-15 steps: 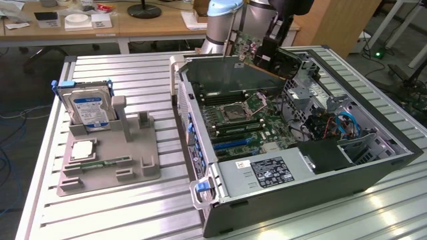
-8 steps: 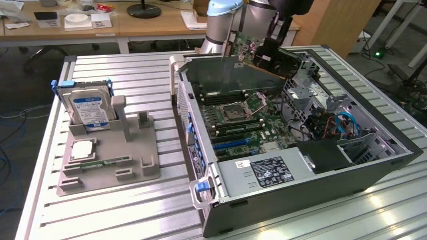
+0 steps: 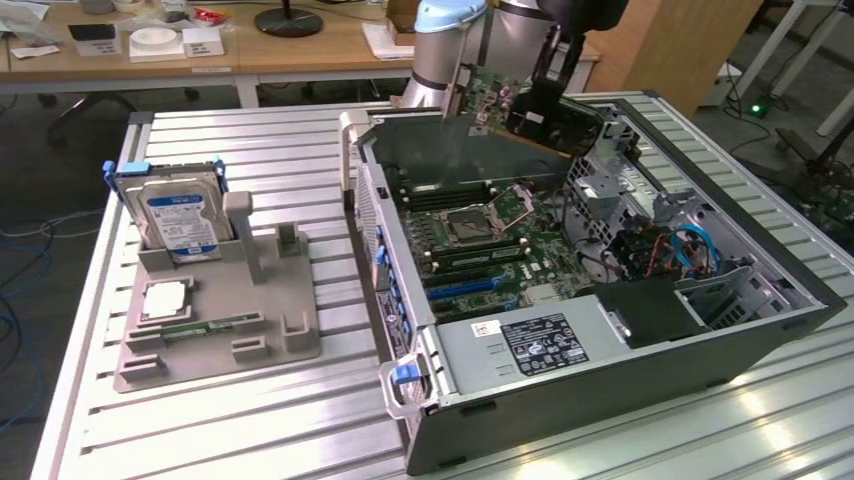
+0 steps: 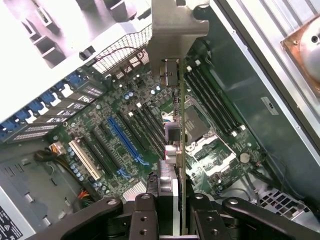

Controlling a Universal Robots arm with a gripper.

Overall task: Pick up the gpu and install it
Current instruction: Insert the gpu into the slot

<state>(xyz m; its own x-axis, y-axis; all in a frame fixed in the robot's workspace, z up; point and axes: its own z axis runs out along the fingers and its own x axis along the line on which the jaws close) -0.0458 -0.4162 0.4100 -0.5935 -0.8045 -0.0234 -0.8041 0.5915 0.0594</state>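
Observation:
The gpu (image 3: 510, 104), a green circuit board with a dark body and a silver end bracket, hangs tilted in the air above the back rim of the open computer case (image 3: 747, 345). My gripper (image 3: 551, 75) is shut on its upper edge. From the wrist the gpu (image 4: 180, 125) shows edge-on, bracket (image 4: 175, 25) nearest the camera, clamped between my gripper's (image 4: 172, 220) fingers (image 4: 145, 215). Below it lies the motherboard (image 4: 105, 120) with a blue slot (image 4: 125, 141), black slots beside it and the CPU socket (image 4: 197, 130). The card is well above the board, touching nothing.
A grey holder tray (image 3: 287, 335) on the slatted metal table (image 3: 267, 420) carries an upright hard drive (image 3: 180, 215) and a small silver CPU chip (image 3: 167, 298). Inside the case are a power supply (image 3: 534, 345), drive cage and blue cables (image 3: 694, 250). Desks stand behind.

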